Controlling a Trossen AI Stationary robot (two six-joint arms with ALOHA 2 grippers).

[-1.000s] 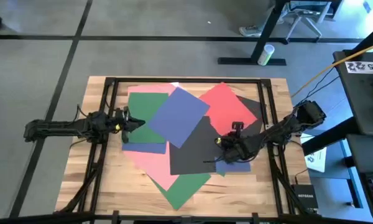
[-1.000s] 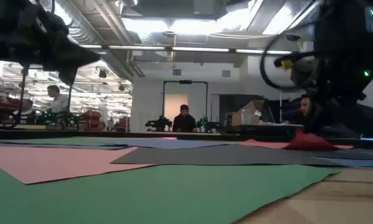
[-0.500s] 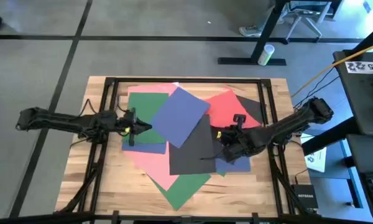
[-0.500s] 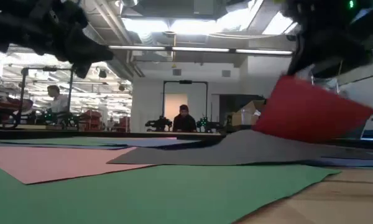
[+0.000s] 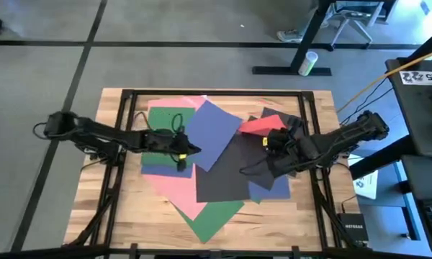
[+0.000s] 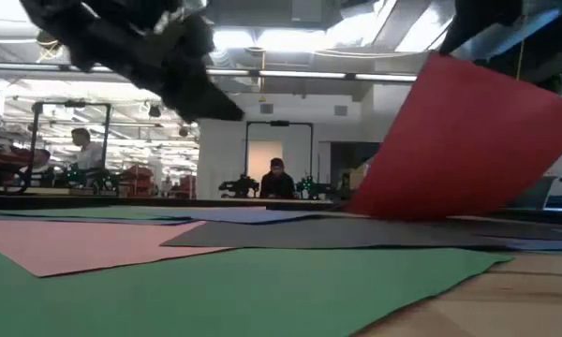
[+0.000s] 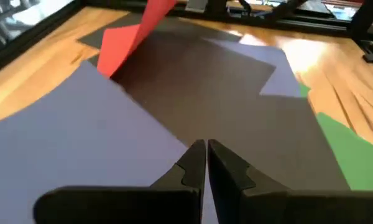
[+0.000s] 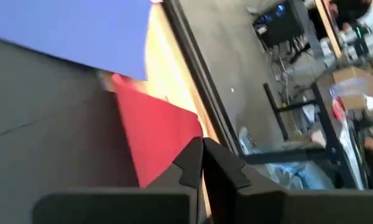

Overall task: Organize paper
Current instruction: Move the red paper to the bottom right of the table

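Paper (image 5: 201,169) is spread overlapping across the table (image 5: 122,216), one red sheet (image 5: 259,124) tilted up and clamped in the right gripper (image 5: 273,137), liable to crease or slip, while the left gripper (image 5: 191,150) hovers, fingers together.

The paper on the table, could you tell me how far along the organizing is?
Nothing looks stacked yet. In hand: the right end effector is shut on the red sheet, lifted on edge, while the left end effector, shut, hovers over the blue sheet. Left: pink, green and black sheets lie overlapping, askew.
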